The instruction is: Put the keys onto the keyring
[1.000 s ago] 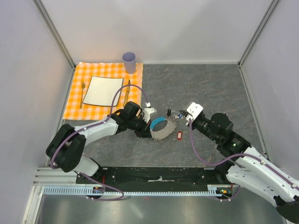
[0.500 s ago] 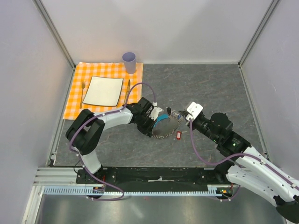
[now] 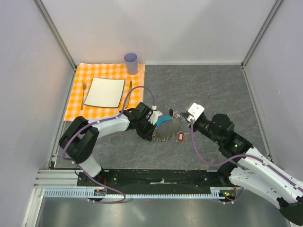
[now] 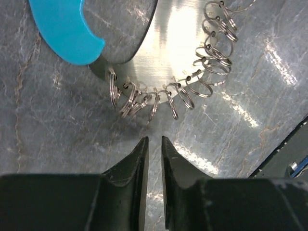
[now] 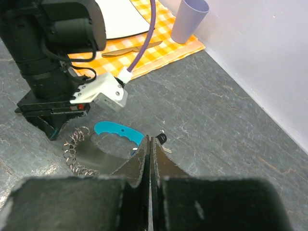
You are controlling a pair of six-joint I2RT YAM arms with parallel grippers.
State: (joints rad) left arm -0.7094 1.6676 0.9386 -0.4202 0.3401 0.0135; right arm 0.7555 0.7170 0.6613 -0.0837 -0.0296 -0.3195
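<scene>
Top view, near to far. Red-tagged key [image 3: 181, 136] lies loose on the grey surface [image 3: 203, 90], at 4 o'clock of the keyring [image 3: 166, 128], just beside its rim and not threaded on.

The keyring lies flat mid-surface between both arms. It is a shiny crescent plate with small split rings [image 4: 211, 72] along its edge and the cyan clasp [image 4: 62, 24] at its 11 o'clock.

Left tool [image 4: 154, 140] sits at the keyring's 9 o'clock. Its fingers are a narrow slit apart with nothing between them, tips just short of the split rings and not touching.

Right tool [image 5: 149, 139] is at the keyring's 1 o'clock, fingers pressed together. A small dark tag [image 5: 162, 138] and a bit of silver show at the tips. This may be a pinched key, can't tell.

Far, at 10 o'clock: orange checked placemat [image 3: 106, 71] with a white square plate [image 3: 104, 91], fork [image 3: 84, 94], knife [image 3: 128, 93] and lilac cup [image 3: 131, 62], well apart from the work.

Judged step: set-up for threading, at least the red key undone. Next move calls for the left tool to pin the keyring steady. The right tool must then line a key's hole onto one split ring. Parts are tiny and the ring will likely slide on the smooth stone.
</scene>
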